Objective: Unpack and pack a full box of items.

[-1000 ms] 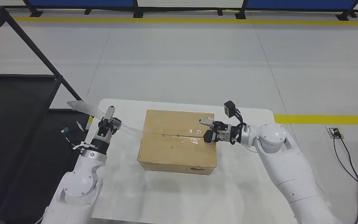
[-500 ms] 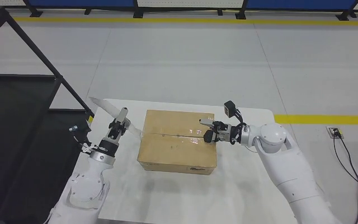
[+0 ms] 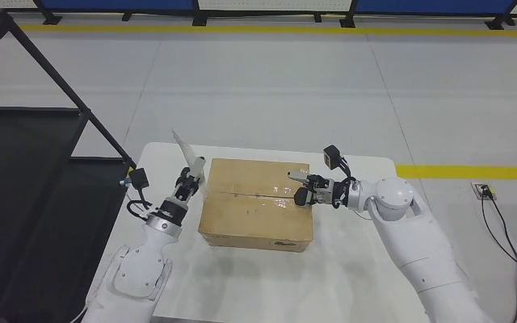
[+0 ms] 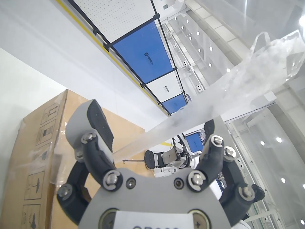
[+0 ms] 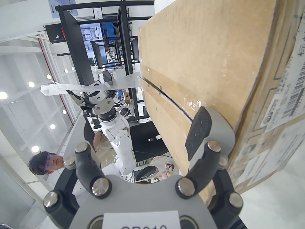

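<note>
A closed brown cardboard box (image 3: 257, 202) sits in the middle of the white table (image 3: 339, 274). A slit runs along its top seam (image 5: 164, 94). My left gripper (image 3: 192, 179) is at the box's left edge, tilted upward, fingers open. A long clear tape strip (image 4: 238, 82) runs from the box's left side (image 4: 35, 148) between the fingers and rises past one fingertip (image 4: 209, 129); its free end stands up in the top view (image 3: 182, 149). My right gripper (image 3: 300, 186) stands open at the box's right edge, one pad (image 5: 199, 132) over the box top (image 5: 202, 60) near the seam.
A black metal frame (image 3: 48, 161) stands off the table's left side, close to the left arm. Bare table lies in front of the box and at its right front. A yellow floor line (image 3: 452, 171) runs beyond the right edge.
The left arm has moved right, up to the box's left edge, and the tape strip swung from pointing left to standing nearly upright. The right arm has not moved.
</note>
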